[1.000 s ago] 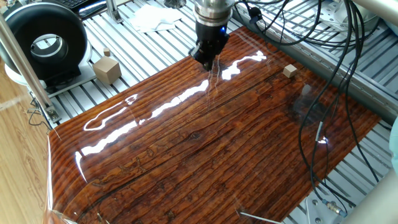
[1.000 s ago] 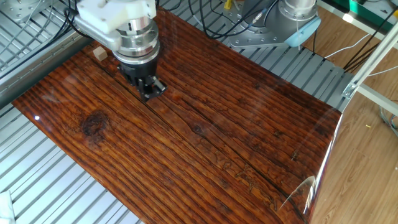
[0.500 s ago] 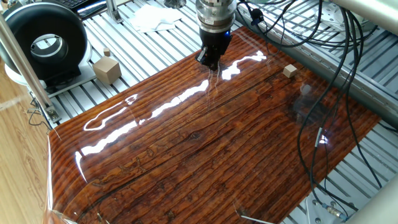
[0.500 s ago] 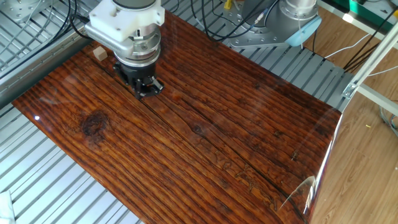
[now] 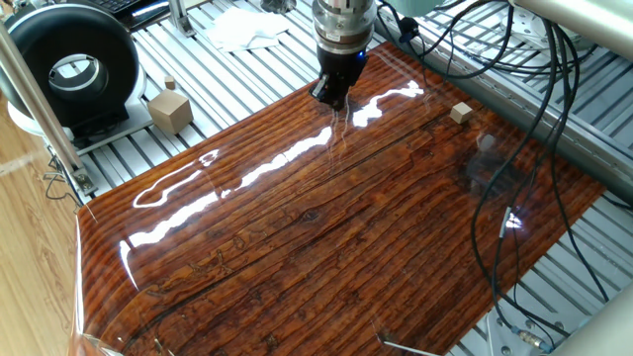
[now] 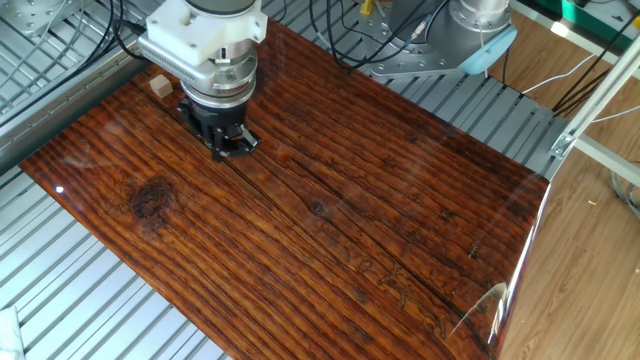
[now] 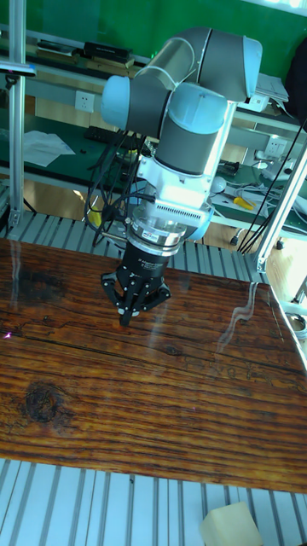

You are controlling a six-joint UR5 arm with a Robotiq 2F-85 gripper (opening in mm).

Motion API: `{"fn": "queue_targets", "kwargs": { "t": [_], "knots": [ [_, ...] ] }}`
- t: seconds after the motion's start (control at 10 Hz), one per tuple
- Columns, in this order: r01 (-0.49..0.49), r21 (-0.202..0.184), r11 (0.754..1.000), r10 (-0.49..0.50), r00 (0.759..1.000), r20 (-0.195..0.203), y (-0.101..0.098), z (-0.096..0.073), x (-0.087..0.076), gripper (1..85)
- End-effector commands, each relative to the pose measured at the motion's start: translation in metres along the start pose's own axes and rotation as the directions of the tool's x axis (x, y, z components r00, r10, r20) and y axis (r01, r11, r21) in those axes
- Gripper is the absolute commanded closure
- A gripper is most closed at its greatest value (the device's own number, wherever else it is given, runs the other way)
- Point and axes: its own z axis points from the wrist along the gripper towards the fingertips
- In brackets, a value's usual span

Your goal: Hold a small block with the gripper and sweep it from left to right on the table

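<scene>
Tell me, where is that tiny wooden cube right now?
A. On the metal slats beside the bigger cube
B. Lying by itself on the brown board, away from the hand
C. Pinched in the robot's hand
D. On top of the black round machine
B: the cube lies alone on the board, well apart from the hand, whose tips hold nothing.

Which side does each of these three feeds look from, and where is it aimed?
One fixed view: high over a table corner, looking down its length; gripper and wrist show at the far edge, block to the right.
The other fixed view: high on the opposite side; gripper, wrist and arm base show.
Tall fixed view: low at the table's long edge; whole arm shows, gripper pointing down.
Both fixed views share the block.
</scene>
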Motion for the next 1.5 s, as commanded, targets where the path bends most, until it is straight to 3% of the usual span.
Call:
{"fn": "queue_targets", "kwargs": {
  "t": [0.0, 0.1, 0.3, 0.4, 0.8, 0.9, 1.4],
  "knots": [
    [0.024, 0.019, 1.0, -0.023, 0.998, -0.052, -0.006, 0.0, 0.014, 84.7],
    [0.039, 0.034, 0.999, -0.037, 0.997, -0.062, -0.011, -0.001, 0.016, 84.7],
    [-0.026, 0.04, 0.999, 0.026, 1.0, 0.007, -0.011, -0.001, -0.002, 84.7],
    [-0.026, 0.003, 1.0, 0.026, 1.0, -0.015, 0.001, -0.002, 0.003, 84.7],
    [0.025, 0.004, 1.0, -0.025, 0.999, -0.022, 0.001, -0.002, 0.005, 84.7],
    [-0.003, 0.015, 1.0, 0.003, 1.0, -0.018, -0.002, -0.002, 0.004, 84.7],
    [-0.004, -0.075, 0.997, 0.004, 1.0, 0.002, 0.022, -0.002, -0.002, 84.7]
  ]
}}
